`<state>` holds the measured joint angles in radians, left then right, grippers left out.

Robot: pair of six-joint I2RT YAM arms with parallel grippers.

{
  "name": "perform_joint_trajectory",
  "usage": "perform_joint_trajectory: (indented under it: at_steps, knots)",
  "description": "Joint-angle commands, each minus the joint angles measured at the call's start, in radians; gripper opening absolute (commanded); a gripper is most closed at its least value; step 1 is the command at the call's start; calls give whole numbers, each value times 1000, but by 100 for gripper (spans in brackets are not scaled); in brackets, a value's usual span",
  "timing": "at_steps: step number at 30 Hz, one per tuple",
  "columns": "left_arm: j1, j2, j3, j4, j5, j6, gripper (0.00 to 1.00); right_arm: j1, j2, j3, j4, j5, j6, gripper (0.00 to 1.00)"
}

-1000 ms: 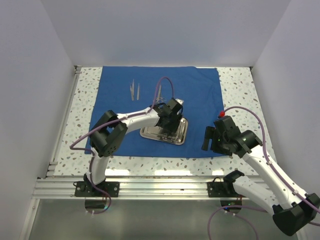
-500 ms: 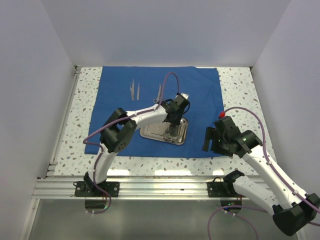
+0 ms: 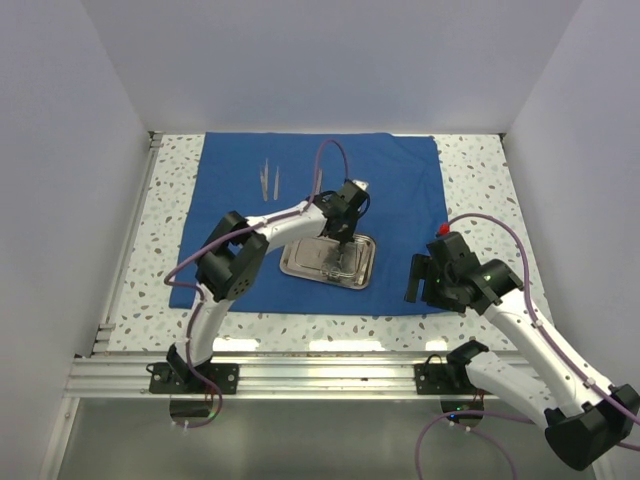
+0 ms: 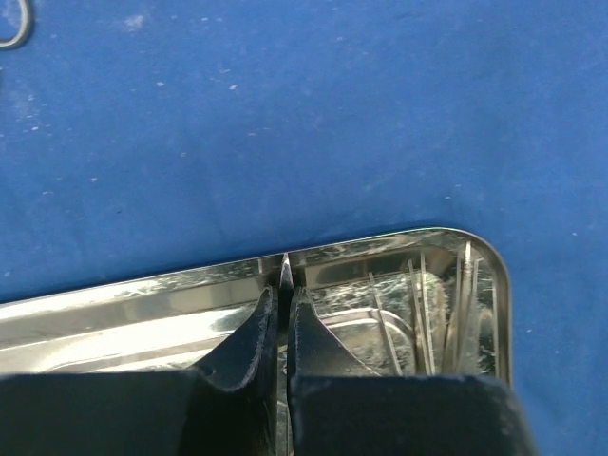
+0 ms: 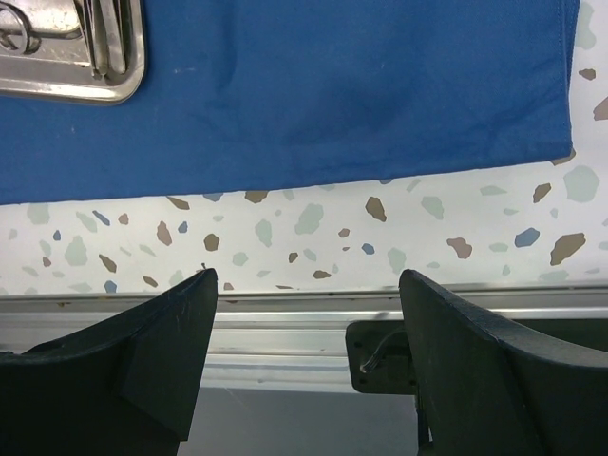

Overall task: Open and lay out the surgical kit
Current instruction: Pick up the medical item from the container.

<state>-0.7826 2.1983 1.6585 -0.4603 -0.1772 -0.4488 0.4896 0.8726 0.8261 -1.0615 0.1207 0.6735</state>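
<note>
Blue drape (image 3: 400,170) is lying spread; I'm pinching seemingly a slim instrument (image 4: 285,270) in the left gripper (image 4: 282,296) to lay out; right gripper (image 5: 306,281) idling open, empty.

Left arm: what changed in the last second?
Left gripper drew back from the middle of the tray to its far rim, jaws shut on a slim metal tool. Tray, cloth, laid-out tweezers and open right gripper stayed put.

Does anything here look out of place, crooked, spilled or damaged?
Only one small thing: the steel tray sits slightly turned against the edges of the blue cloth. Nothing looks spilled or damaged; the cloth lies flat, the tweezers lie side by side, and the left gripper pinches a slim instrument.
</note>
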Motion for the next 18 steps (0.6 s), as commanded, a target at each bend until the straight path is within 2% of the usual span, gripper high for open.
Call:
perform_joint_trajectory:
  at_steps: [1,7,13,18]
  knots:
    - [52,22,-46,-116,-15,42,0,-2,2,11,-6,20,6,81]
    - [94,-46,61,-185,-19,71,0,-2,16,11,12,10,6,81]
    - [137,0,225,-219,-51,85,0,-3,40,13,34,7,6,81]
    - [186,115,502,-300,-39,93,0,-2,49,18,28,14,9,81]
